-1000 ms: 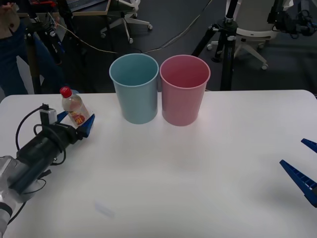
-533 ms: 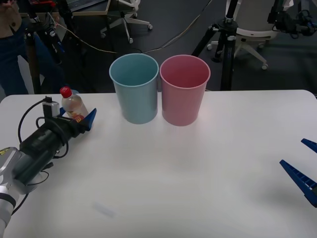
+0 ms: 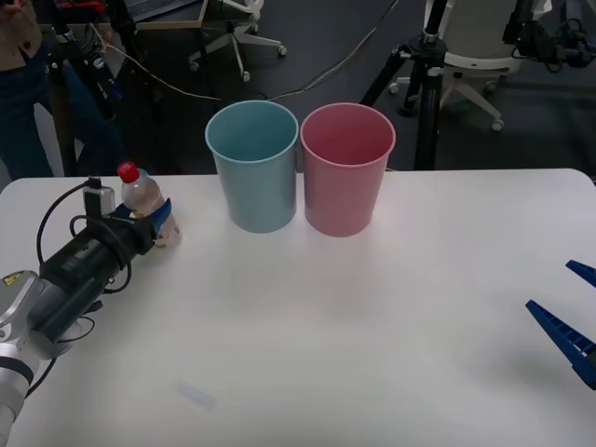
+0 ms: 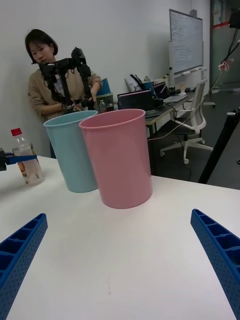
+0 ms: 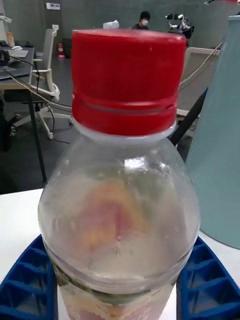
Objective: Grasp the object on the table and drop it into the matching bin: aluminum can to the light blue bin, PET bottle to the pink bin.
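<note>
front view | left pincer (image 3: 154, 223) clamps PET bottle (image 3: 147, 200) | right pincer (image 3: 570, 312) spread | white table (image 3: 372, 326)

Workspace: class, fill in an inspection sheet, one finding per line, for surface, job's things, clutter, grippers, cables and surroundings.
Surface: white table, bare in front.
Job's things: PET bottle upright at far left; light blue bin beside pink bin.
Clutter: nothing seen.
Grippers: left gripper around the bottle's body; right gripper open, low at right.
Cables: black cable looped on left arm.
Surroundings: tripod, office chairs behind.
</note>
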Available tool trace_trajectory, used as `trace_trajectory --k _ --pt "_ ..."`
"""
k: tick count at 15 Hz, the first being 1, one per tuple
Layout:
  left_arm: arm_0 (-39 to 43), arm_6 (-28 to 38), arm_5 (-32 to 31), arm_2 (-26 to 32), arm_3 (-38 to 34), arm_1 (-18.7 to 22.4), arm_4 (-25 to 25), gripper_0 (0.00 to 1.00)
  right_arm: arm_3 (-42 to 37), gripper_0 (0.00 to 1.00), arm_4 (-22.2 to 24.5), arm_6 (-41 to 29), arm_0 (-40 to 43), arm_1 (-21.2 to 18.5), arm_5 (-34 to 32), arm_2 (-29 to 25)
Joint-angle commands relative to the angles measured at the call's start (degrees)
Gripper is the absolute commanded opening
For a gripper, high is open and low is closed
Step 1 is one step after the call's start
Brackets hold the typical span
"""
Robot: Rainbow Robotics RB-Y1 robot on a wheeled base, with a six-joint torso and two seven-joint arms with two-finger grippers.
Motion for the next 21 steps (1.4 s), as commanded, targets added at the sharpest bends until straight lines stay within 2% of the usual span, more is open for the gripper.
trace_trajectory --k 1,7,9,14,18,21 --pt "0.0 0.02 -0.59 0.0 -0.09 0.01 0.08 0.0 0.0 1.0 0.0 0.0 0.0 0.0 0.0 0.0" --pt "0.09 0.02 -3.06 0.09 -0.09 0.01 0.08 0.0 0.0 1.0 0.0 0.0 0.0 0.0 0.0 0.0" --pt "2.2 0.11 -3.32 0.27 -3.35 0.09 0.08 0.0 0.0 1.0 0.0 0.0 0.0 0.0 0.0 0.0" --pt "14.94 2.74 -2.53 0.18 -21.19 0.88 -2.39 0.0 0.0 1.0 0.0 0.0 0.0 0.0 0.0 0.0" --pt "26.28 5.56 -2.53 -0.88 -35.16 2.55 -2.03 0.0 0.0 1.0 0.0 0.0 0.0 0.0 0.0 0.0" --pt "34.72 11.89 -2.35 -2.02 -46.32 5.37 -2.03 0.0 0.0 1.0 0.0 0.0 0.0 0.0 0.0 0.0"
